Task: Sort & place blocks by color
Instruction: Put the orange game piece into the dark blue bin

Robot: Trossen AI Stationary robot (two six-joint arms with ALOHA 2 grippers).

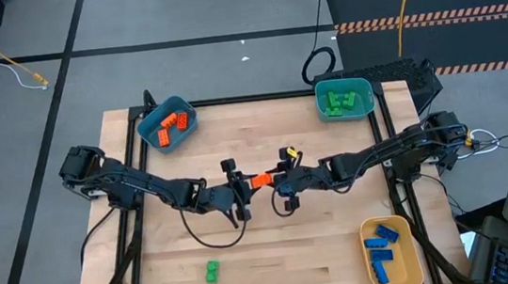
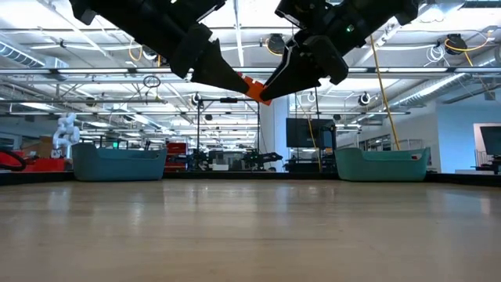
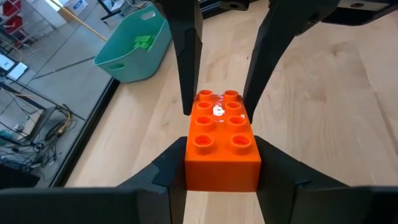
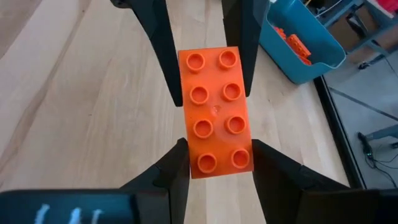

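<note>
An orange brick (image 1: 260, 180) with eight studs hangs in the air over the table's middle, between my two grippers. My left gripper (image 1: 247, 186) reaches it from the table's left and my right gripper (image 1: 275, 180) from the right; both are shut on it. A green brick (image 1: 212, 272) lies alone on the table near the near edge. More orange bricks lie in the blue bin (image 1: 152, 126), green ones in the teal bin (image 1: 324, 90), blue ones in the yellow bin (image 1: 408, 258). My left gripper (image 3: 221, 163) pinches one end of the orange brick (image 3: 217, 168) between its two fingers, one on each long side. The fingers slant down from the table's left and lie along the brick. The brick is lifted clear (image 2: 254, 88), studs up. My right gripper (image 4: 215, 160) pinches the brick's opposite end (image 4: 217, 163), one finger on each long side. Its fingers slant down from the table's right, along the brick. The brick bridges both grippers high above the table.
The blue bin stands at the far left corner, the teal bin at the far right, the yellow bin at the near right. The table's wooden middle (image 1: 274, 244) lies under the grippers. Black cables hang below the arms (image 1: 209, 239).
</note>
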